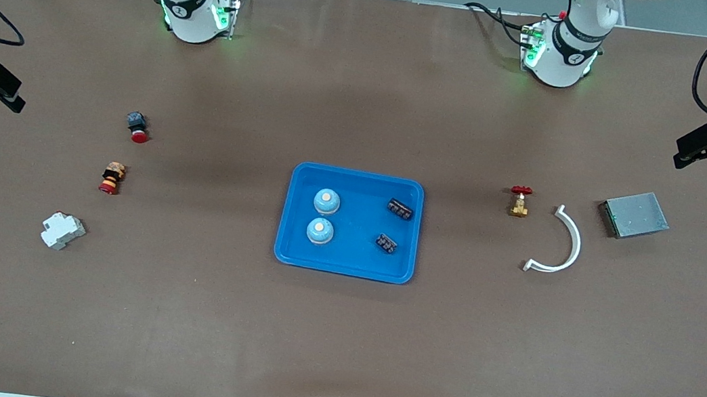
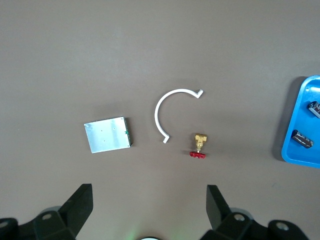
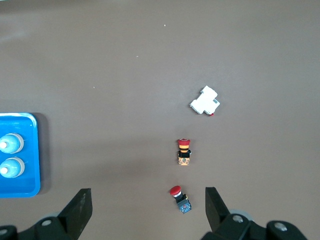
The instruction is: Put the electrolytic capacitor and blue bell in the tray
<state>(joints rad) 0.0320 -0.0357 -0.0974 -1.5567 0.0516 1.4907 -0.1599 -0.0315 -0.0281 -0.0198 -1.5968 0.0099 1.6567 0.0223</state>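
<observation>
The bright-blue tray (image 1: pixel 344 267) lies mid-table. In it are two blue bells (image 1: pixel 326 201) (image 1: pixel 320 230) and two dark electrolytic capacitors (image 1: pixel 399 209) (image 1: pixel 386 243). My left gripper (image 1: pixel 679 151) hangs open and empty, high over the left arm's end of the table; its wrist view (image 2: pixel 149 192) shows the tray's edge (image 2: pixel 287 145) and both capacitors (image 2: pixel 315 108) (image 2: pixel 302 138). My right gripper (image 1: pixel 18 98) hangs open and empty, high over the right arm's end; its wrist view (image 3: pixel 147 195) shows the tray's rim (image 3: pixel 37 150) and both bells (image 3: pixel 10 143) (image 3: pixel 10 167).
Toward the left arm's end lie a brass valve with a red handle (image 1: pixel 520 201), a white curved piece (image 1: pixel 563 243) and a flat grey metal box (image 1: pixel 635 214). Toward the right arm's end lie two red push-button switches (image 1: pixel 137 127) (image 1: pixel 111 178) and a white breaker (image 1: pixel 62 231).
</observation>
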